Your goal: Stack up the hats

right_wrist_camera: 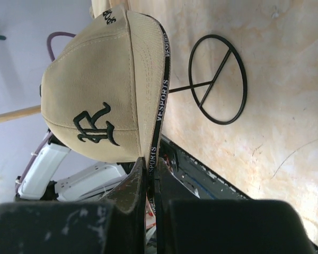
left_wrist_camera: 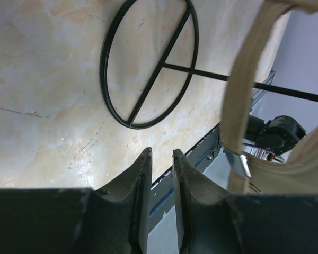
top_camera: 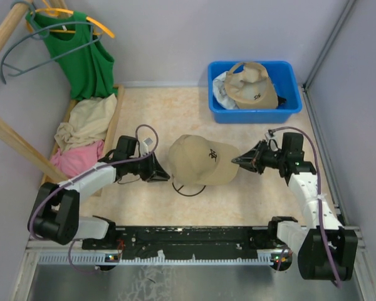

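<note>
The beige marbled table (top_camera: 175,113) carries a blue bin (top_camera: 254,111) at one o'clock, a wire stand's ring base (top_camera: 189,188) near centre, and a wooden tray (top_camera: 113,119) at ten o'clock.
</note>
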`<state>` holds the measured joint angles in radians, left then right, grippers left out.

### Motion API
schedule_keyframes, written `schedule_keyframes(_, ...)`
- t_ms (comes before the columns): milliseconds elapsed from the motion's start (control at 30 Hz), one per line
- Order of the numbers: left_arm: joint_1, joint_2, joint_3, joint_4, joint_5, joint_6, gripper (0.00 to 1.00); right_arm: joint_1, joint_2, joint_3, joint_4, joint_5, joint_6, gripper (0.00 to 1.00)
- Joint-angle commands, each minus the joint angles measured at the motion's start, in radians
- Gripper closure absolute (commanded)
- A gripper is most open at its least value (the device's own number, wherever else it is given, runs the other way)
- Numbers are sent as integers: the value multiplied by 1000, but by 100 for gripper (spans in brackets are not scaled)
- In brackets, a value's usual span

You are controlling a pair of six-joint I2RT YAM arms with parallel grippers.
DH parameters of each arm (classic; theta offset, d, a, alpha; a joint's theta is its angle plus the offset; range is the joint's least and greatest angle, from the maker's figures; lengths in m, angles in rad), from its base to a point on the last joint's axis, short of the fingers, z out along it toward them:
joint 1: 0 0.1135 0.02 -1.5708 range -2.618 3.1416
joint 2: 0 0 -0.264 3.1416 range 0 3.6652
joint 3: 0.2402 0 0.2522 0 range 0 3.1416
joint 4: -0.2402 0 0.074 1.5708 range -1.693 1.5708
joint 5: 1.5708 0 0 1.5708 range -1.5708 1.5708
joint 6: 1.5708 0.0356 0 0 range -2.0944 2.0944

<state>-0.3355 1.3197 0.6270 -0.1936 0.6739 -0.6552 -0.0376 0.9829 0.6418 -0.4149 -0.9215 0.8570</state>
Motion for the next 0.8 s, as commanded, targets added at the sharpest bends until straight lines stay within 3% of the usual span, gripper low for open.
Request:
schedule_keyframes(0, -31, 77, -2, 36, 4, 11, 74, -2, 44, 59, 127, 98, 19, 100)
schedule_keyframes(167, -38, 191, -4, 157, -32, -21, 79, -2, 96, 81, 194, 115, 27, 100)
schedule_keyframes(400, -39, 368, 122, 214, -66, -16, 79, -2, 168, 108, 281, 148, 29, 100)
schedule_keyframes(667, -36, 393, 233, 204, -81, -25, 78, -2, 298, 195, 279, 130, -46, 100)
schedule_keyframes(767, -37, 400, 259, 192, -80, -14, 76, -1, 323, 209, 281, 127, -57, 81)
